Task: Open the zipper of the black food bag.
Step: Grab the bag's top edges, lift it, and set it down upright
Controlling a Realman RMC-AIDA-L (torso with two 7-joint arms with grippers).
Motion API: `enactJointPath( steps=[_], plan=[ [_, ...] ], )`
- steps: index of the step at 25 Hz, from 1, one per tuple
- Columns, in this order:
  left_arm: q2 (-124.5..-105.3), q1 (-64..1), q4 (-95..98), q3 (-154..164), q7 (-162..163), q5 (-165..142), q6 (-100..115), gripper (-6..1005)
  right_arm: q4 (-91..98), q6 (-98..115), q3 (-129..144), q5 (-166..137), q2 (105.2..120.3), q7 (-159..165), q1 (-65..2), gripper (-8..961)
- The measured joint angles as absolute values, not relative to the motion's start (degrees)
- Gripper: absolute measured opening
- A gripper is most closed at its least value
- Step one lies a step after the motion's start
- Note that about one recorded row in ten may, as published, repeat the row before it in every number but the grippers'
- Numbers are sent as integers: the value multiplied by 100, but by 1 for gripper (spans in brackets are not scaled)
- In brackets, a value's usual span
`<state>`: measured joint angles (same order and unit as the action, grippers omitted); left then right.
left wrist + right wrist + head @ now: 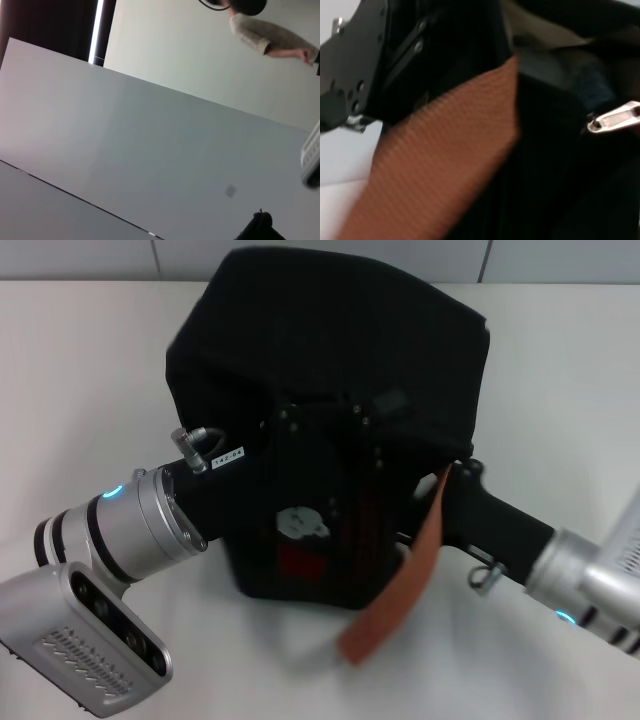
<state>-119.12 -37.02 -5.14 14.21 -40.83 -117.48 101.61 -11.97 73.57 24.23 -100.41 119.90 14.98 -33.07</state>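
Reaching in from both sides, my left hand (275,455) and right hand (455,490) press against the black food bag (330,370) on the table (80,390). I cannot tell if either hand is clenched. An orange strap (435,165) hangs beside the silver pull (615,117), so I might grab it instead.

We're seeing a plain white bench (90,370) filling most of the head view, and behind it a pale tiled wall (320,255) with thin grey grout lines. Over in the left wrist view there's a big light grey panel (125,150) running at a slant, with a person (272,35) in a beige short-sleeved top near one corner (only an arm and some dark hair show). A dark strip with a bright vertical light (99,25) sits at another corner.
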Motion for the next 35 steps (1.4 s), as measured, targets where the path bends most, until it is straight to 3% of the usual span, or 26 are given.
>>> enactJointPath(
  steps=[7, 17, 20, 26, 30, 35],
  plan=[
    [-11922, -3653, -531, 1388, -4096, -11743, 10175, 99, -1348, 7556, 2399, -10042, 11989, 1230, -3400, 830],
    [-11921, -3497, -517, 1386, -4096, -11716, 10103, 98, -782, 9440, 906, -9966, 11988, 1178, -1665, 827],
    [-11919, -3474, -522, 1381, -4096, -11715, 10077, 98, -894, 9614, 449, -9964, 11988, 1089, -1517, 826],
    [-11918, -3454, -536, 1380, -4096, -11728, 10066, 97, -1309, 9602, 401, -10006, 11989, -721, -1732, 824],
    [-11918, -3454, -548, 1379, -4096, -11719, 10061, 93, -2030, 9042, 534, -10089, 11989, -3953, -1951, 822],
    [-11918, -3456, -546, 1380, -4096, -11716, 10057, 93, -2222, 9009, 602, -10379, 11988, -4674, -1898, 821]
  ],
)
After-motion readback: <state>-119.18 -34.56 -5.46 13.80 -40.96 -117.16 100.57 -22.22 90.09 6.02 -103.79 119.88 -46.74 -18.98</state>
